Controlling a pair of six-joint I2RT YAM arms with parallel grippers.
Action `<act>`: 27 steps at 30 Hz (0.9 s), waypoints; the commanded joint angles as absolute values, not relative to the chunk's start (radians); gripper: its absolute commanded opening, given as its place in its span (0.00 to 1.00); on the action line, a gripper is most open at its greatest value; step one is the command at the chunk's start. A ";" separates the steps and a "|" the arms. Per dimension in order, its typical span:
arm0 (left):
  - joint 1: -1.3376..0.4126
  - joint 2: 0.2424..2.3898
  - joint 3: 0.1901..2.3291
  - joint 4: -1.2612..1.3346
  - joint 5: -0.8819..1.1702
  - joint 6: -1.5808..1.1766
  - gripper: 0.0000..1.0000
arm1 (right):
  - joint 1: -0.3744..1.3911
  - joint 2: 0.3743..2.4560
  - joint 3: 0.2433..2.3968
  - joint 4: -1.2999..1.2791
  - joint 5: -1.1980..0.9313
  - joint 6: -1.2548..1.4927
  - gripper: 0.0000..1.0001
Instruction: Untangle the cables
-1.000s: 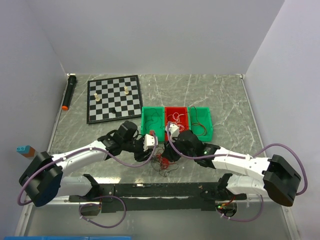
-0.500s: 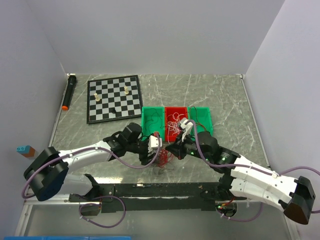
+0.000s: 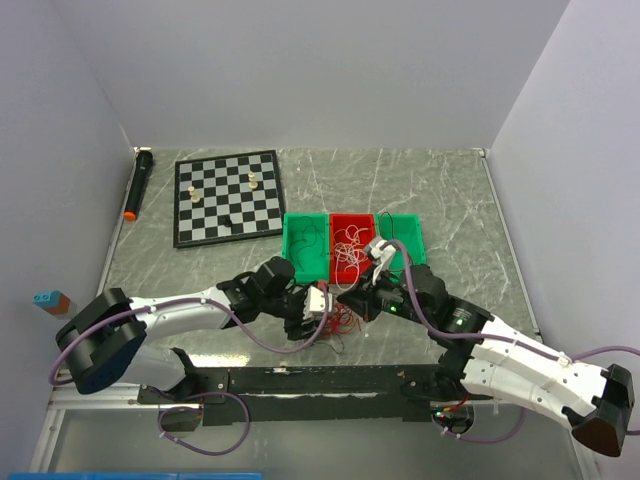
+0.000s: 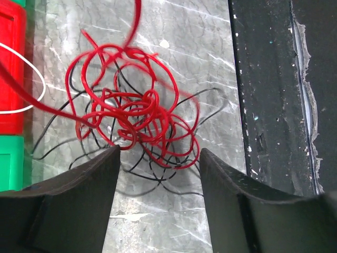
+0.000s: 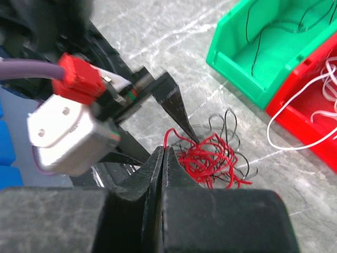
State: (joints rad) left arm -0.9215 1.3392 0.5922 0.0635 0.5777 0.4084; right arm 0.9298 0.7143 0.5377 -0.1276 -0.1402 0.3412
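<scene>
left gripper stands open, empty, astride the near edge of the cables – tangle at its 12 o'clock – while right gripper is pinched shut on one red strand.

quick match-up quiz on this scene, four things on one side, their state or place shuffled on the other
1 left gripper
2 right gripper
3 cable tangle
4 red bin

a middle of a row of three
b open, straddling the heap
c shut on a red strand
d loose red and black loops on the tabletop

Pairs: 1-b, 2-c, 3-d, 4-a
</scene>
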 commanded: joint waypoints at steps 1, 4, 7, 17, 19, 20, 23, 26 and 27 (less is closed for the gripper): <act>-0.925 1.335 0.584 0.097 0.586 0.449 0.56 | 0.934 0.670 0.633 -0.135 -0.126 0.324 0.00; -0.925 1.322 0.572 0.117 0.574 0.439 0.31 | 0.934 0.661 0.641 -0.140 -0.129 0.328 0.00; -0.925 1.307 0.563 0.129 0.561 0.431 0.22 | 0.934 0.658 0.647 -0.140 -0.133 0.334 0.00; -0.913 1.252 0.569 0.094 0.520 0.437 0.01 | 0.936 0.640 0.704 -0.186 -0.092 0.324 0.00; -0.887 1.238 0.577 0.052 0.537 0.446 0.01 | 0.934 0.629 0.721 -0.213 -0.062 0.314 0.00; -0.876 1.227 0.580 0.032 0.548 0.455 0.01 | 0.934 0.623 0.732 -0.222 -0.045 0.308 0.00; -0.838 1.195 0.586 -0.067 0.569 0.511 0.01 | 0.931 0.603 0.765 -0.251 -0.008 0.292 0.00; -0.816 1.158 0.583 -0.156 0.569 0.580 0.01 | 0.927 0.595 0.814 -0.281 -0.002 0.276 0.00; -0.810 1.141 0.577 -0.181 0.565 0.597 0.01 | 0.927 0.595 0.828 -0.287 0.024 0.270 0.00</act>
State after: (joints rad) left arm -0.8303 1.2011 0.5606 -0.0528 0.5335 0.4957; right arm 0.9295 0.6155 0.7345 -0.2687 -0.0406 0.3061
